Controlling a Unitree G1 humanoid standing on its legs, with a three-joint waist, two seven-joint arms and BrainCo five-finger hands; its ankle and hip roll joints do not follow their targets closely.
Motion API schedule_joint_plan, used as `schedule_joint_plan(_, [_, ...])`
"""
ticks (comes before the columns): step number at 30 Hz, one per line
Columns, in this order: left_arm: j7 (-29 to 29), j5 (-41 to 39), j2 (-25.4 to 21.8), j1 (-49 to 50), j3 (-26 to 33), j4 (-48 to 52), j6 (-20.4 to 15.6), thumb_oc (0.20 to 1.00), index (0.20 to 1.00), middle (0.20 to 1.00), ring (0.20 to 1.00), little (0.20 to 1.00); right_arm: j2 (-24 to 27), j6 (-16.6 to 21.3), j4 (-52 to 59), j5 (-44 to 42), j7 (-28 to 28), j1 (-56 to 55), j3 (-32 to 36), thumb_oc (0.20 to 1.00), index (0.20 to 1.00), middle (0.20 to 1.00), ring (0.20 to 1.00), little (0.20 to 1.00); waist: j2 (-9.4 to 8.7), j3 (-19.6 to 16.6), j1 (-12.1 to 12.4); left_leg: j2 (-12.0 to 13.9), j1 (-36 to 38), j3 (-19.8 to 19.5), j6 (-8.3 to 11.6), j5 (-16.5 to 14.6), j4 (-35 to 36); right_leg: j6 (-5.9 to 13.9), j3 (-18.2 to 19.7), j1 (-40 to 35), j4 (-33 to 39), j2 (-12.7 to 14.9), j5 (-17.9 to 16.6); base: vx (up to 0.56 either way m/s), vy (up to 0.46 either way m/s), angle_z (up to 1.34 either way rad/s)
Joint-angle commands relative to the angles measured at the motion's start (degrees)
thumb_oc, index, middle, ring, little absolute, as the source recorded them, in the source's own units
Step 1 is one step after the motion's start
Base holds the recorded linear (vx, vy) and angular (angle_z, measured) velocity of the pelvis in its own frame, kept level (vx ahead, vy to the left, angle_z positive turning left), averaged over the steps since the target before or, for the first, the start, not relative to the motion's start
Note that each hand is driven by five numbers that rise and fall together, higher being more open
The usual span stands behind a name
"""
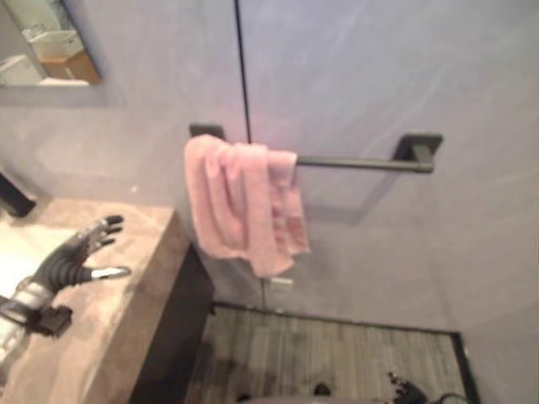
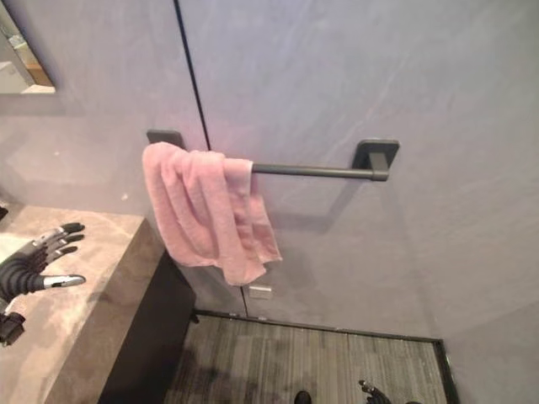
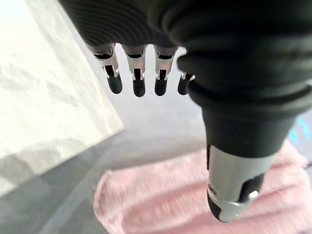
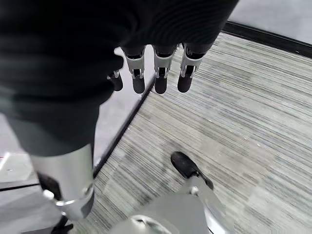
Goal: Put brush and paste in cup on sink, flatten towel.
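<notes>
On the grey wall, the towel [image 1: 244,202] hangs bunched on the bar [image 1: 362,162]; left robot hand [image 1: 76,252], spread and empty, must reach there to flatten it.

No legible text, label, number or sign in any view. The pink towel [image 1: 244,204] on the dark rail [image 1: 362,162] carries no readable tag. The wall [image 1: 379,76] is plain, the small pale plate [image 1: 281,284] low on it is blank at this sharpness, and the stone counter [image 1: 126,295] bears no markings. The striped floor [image 4: 234,107] shows pattern only. The mirror [image 1: 46,42] reflects shapes with no characters that can be made out.
</notes>
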State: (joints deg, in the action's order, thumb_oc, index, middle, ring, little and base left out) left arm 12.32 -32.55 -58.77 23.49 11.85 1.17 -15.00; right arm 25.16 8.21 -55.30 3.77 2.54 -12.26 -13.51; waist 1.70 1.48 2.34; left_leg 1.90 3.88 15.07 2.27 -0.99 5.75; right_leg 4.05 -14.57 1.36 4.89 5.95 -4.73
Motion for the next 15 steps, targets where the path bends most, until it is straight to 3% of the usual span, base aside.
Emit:
schedule_joint_plan(1, [-4.2, 5.0, -0.8, -6.6, 1.3, 1.1, -3.8, 1.000, 1.000, 1.000, 1.000, 1.000, 0.1, -0.1, -1.5, -0.7, -0.6, 2.8, -1.0, 1.000, 1.000, 1.000, 1.000, 1.000, -1.99, 2.3, -1.7, -0.6, -0.4, 0.9, -0.75, -1.5, -0.8, 6.18, 3.2, 0.6, 0.1, 4.7, -4.1, 0.00, 0.000, 0.00])
schedule_joint_plan(8, [-5.6, 7.5, 1.2, -12.4, -0.6, 0.4, -4.1, 1.000, 1.000, 1.000, 1.000, 1.000, 0.2, -0.7, -2.1, 1.1, -0.1, 2.8, -1.5, 1.000, 1.000, 1.000, 1.000, 1.000, -2.47, 2.3, -2.7, -0.6, -0.7, 3.0, -1.10, -2.1, -0.8, 6.35, 5.0, 2.4, 0.1, 4.6, -5.1, 0.03, 0.033, -0.18])
schedule_joint_plan(15, [-4.4, 2.7, 5.0, -18.5, -5.3, -1.0, -4.1, 1.000, 1.000, 1.000, 1.000, 1.000, 0.3, -0.6, -1.8, 0.6, 0.0, 2.5, -1.4, 1.000, 1.000, 1.000, 1.000, 1.000, -2.51, 2.0, -4.1, -0.3, -0.7, 3.8, -0.69, -2.8, -0.8, 6.56, 6.4, 3.4, 0.1, 4.1, -4.9, 0.06, 0.012, -0.18])
